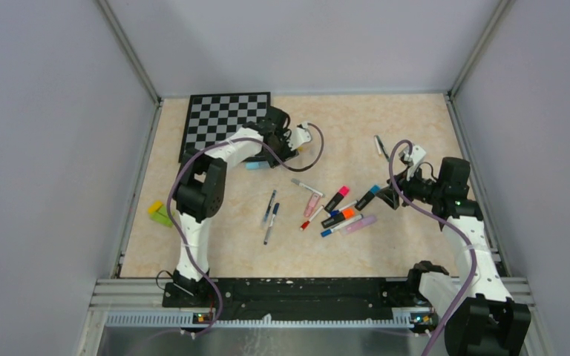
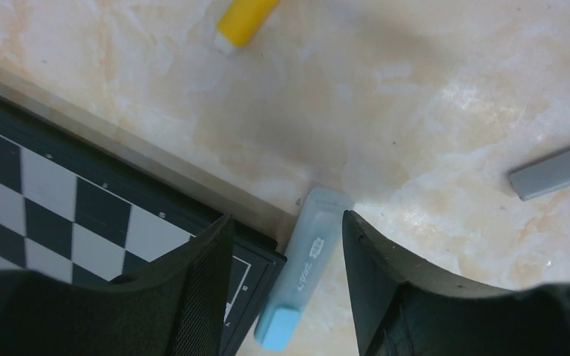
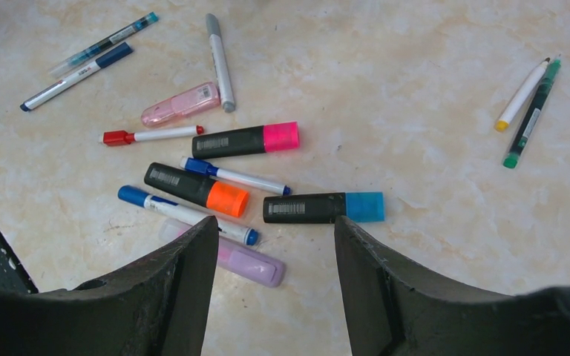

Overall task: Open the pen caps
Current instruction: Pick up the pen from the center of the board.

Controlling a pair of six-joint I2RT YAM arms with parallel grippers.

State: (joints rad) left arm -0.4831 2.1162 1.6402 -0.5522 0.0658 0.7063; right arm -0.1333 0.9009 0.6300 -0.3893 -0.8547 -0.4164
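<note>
The left gripper [image 2: 286, 222] stands partly open astride a pale blue plastic highlighter [image 2: 308, 259] on the beige marbled counter [image 2: 430, 111], at the near-right corner of the black-and-white checkerboard [image 2: 44, 200]. Right of that board, the right gripper [image 3: 274, 222] hangs half-open and empty over scattered pens [image 3: 185, 183], their coloured plastic pen caps [image 3: 280, 136] on.

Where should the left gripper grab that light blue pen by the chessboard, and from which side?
Mid-barrel, from straight above, fingers across its narrow width. The light blue pen lies flat between the fingers of the open left gripper; the chessboard crowds one side.
</note>
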